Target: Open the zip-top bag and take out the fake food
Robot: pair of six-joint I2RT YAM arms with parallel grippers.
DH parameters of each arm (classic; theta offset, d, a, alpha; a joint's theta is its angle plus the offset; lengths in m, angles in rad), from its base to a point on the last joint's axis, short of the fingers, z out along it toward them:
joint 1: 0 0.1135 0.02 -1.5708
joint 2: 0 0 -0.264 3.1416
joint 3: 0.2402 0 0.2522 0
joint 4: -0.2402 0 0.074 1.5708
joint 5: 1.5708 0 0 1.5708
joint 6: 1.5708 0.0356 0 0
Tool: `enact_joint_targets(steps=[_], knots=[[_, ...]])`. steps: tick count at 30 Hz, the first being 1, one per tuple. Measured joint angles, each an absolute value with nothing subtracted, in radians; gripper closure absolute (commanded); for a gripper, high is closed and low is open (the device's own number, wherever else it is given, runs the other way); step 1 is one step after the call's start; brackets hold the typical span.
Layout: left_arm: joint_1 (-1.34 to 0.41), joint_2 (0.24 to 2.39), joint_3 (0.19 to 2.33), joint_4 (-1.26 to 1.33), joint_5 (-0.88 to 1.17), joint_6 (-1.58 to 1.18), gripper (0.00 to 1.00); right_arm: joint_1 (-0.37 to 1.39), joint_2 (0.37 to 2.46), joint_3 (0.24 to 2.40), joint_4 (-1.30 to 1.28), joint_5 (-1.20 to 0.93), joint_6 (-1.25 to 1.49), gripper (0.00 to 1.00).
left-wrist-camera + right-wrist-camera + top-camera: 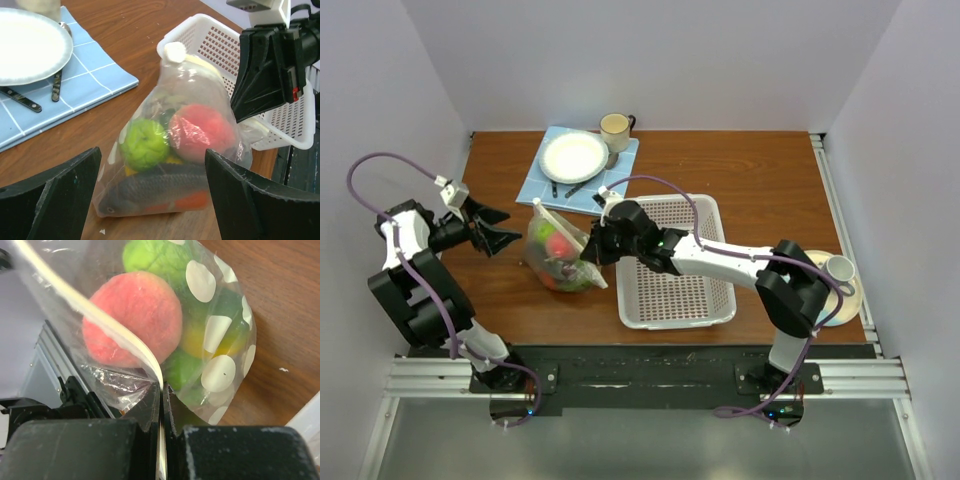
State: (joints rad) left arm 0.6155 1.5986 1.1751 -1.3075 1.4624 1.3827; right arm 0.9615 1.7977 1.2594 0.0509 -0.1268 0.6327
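Right gripper (161, 390) is clamped on the zip-strip edge of the zip-top bag (558, 258). The bag rests on the wooden table (750, 190) beside the white basket (675, 290), with the fake food (200, 131) inside. Left gripper (505, 228) is spread wide, empty, near the bag.

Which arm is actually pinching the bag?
The right arm's fingers clamp the zip-top bag at its edge; the left arm's fingers stand open, holding nothing.
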Motion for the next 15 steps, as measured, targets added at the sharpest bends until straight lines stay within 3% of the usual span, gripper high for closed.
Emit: enact_joint_targets(steps=[15], knots=[[0.506, 1.596, 1.177, -1.308, 1.463, 1.398, 0.00, 0.962, 1.781, 1.256, 0.067, -0.128, 0.625, 1.00]])
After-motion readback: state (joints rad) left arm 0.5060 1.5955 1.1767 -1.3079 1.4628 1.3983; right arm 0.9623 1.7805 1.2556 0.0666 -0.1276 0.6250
